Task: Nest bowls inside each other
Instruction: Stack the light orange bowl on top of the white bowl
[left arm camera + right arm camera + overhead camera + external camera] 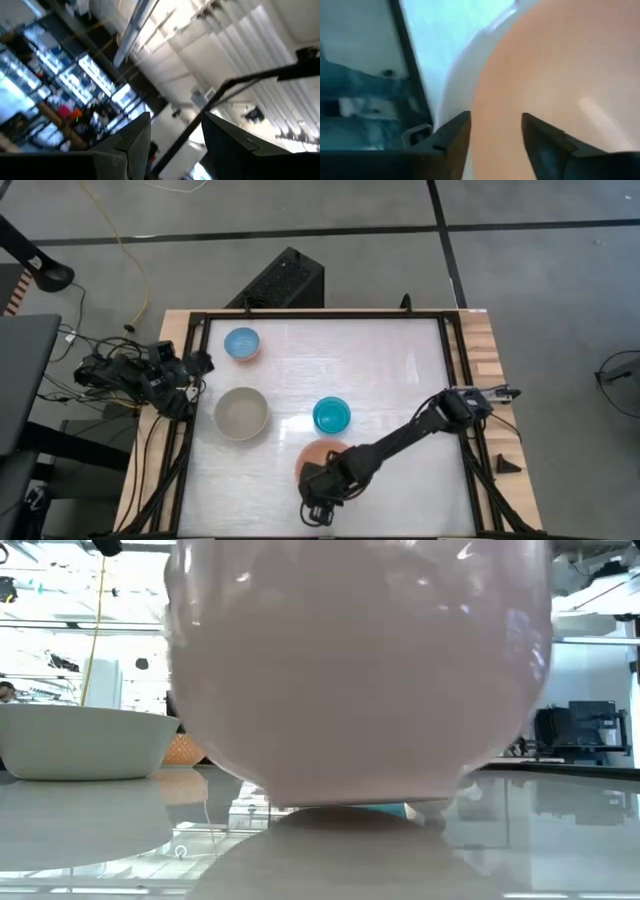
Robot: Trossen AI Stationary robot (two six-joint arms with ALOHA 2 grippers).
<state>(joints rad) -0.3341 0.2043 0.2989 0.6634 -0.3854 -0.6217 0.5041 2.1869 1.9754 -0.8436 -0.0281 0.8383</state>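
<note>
A salmon-orange bowl (314, 452) is tipped near the table's front edge and fills the low view (360, 670). My right gripper (495, 120) is open above this bowl's near side, pointing steeply down. One finger is over the orange inside (560, 75), the other over the pale edge (462, 65). A teal bowl (332, 415) sits just behind it, a grey-beige bowl (241, 413) to the left and a light blue bowl (242, 343) at the back left. My left gripper (175, 130) is open at the table's left edge, pointing up.
A black frame (455, 370) runs round the white tabletop (380, 360). Cables and the folded left arm (160, 375) crowd the left edge. The grey-beige bowl (80, 740) also shows at the left of the low view. Bare tabletop lies right of the teal bowl.
</note>
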